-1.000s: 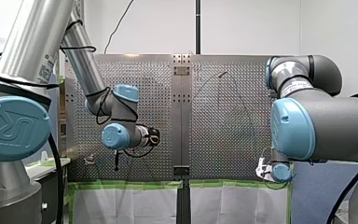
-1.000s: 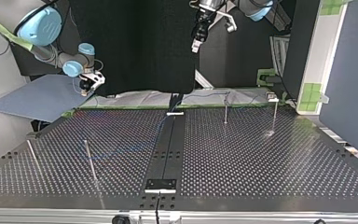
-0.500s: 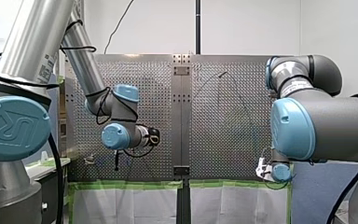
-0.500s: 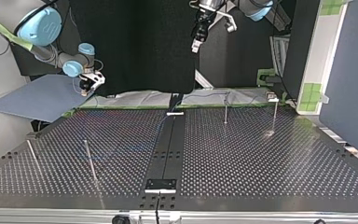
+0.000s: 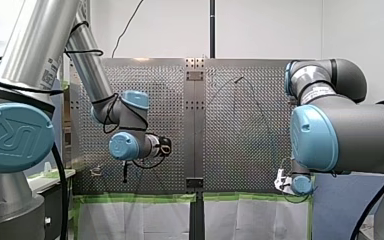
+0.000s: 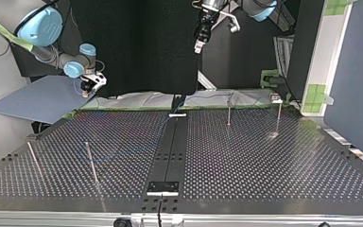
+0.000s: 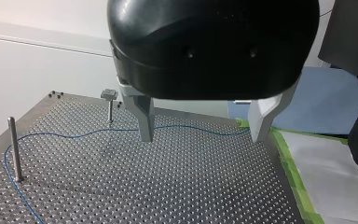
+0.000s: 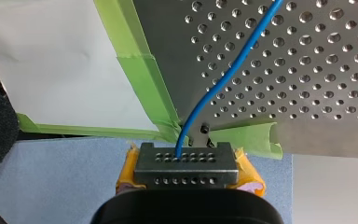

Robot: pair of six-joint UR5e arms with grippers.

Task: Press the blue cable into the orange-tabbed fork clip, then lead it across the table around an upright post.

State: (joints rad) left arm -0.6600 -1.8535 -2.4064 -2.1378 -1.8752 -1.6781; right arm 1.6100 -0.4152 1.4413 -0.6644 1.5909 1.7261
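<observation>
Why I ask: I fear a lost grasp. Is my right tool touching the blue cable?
Touching. In the right wrist view the blue cable runs straight into my right tool, pinched between its yellow-padded fingers with no gap.

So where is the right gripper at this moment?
At the top view's left, my right gripper hangs just beyond the table's far-left corner, jaws shut on the blue cable.

1. The cable [image 7: 74, 136] lies on the table [image 7: 191, 186], passing ahead of my left gripper [image 7: 200, 135].
2. It bends beside a post [image 7: 13, 149]; a capped stand [image 7: 109, 105] rises just behind it.
3. My right gripper [image 8: 186, 161] holds its end off the table's corner.
</observation>
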